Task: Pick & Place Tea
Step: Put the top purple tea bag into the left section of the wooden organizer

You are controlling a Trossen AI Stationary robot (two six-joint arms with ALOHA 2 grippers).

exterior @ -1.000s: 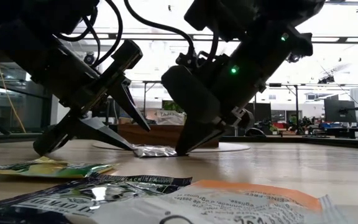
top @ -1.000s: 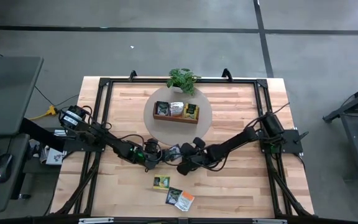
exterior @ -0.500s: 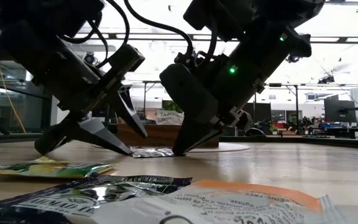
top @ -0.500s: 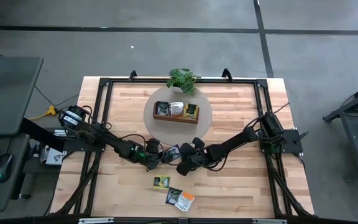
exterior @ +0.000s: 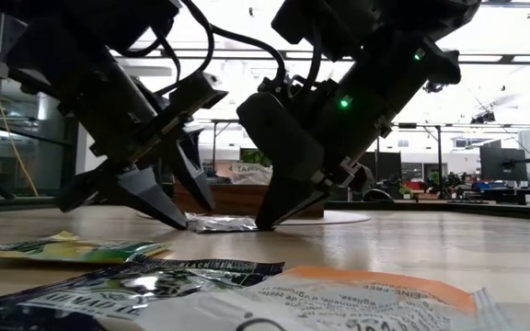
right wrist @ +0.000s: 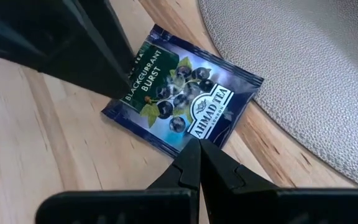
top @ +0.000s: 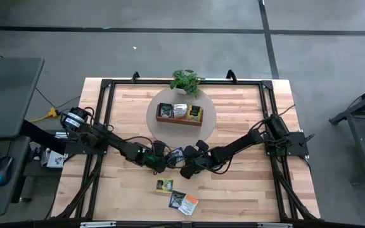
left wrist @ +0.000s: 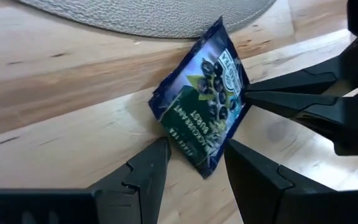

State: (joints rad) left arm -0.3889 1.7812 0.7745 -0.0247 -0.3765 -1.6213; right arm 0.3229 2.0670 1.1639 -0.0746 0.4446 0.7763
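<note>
A dark blue tea sachet (left wrist: 201, 106) lies flat on the wooden table (top: 246, 183), one corner at the edge of the round grey mat (top: 209, 120). My left gripper (left wrist: 196, 147) is open, and its fingers stand on either side of the sachet's near corner (left wrist: 205, 167). Whether they touch it, I cannot tell. My right gripper (right wrist: 195, 147) is shut, its tips on the opposite edge of the same sachet (right wrist: 179, 106). In the high view both grippers meet at mid-table, left (top: 163, 158) and right (top: 184, 161). My right gripper presses its shut fingertips (right wrist: 190, 155) on the sachet's edge beside the brand label (right wrist: 205, 132). It comes slanting down from the table's right. The sachet lies flat on the table under the tips (exterior: 263, 222).
The wooden tray (top: 179, 121) with sachets in its compartments sits on the mat, and a potted plant (top: 185, 81) stands behind it. A yellow-green (top: 164, 185), a dark (top: 177, 198) and an orange-white sachet (top: 189, 204) lie near the front edge. A black frame (top: 106, 126) borders the table.
My left gripper has rolled about its wrist and tipped steeper. Its fingertips have edged toward the table's left. The sachet stays where it was.
</note>
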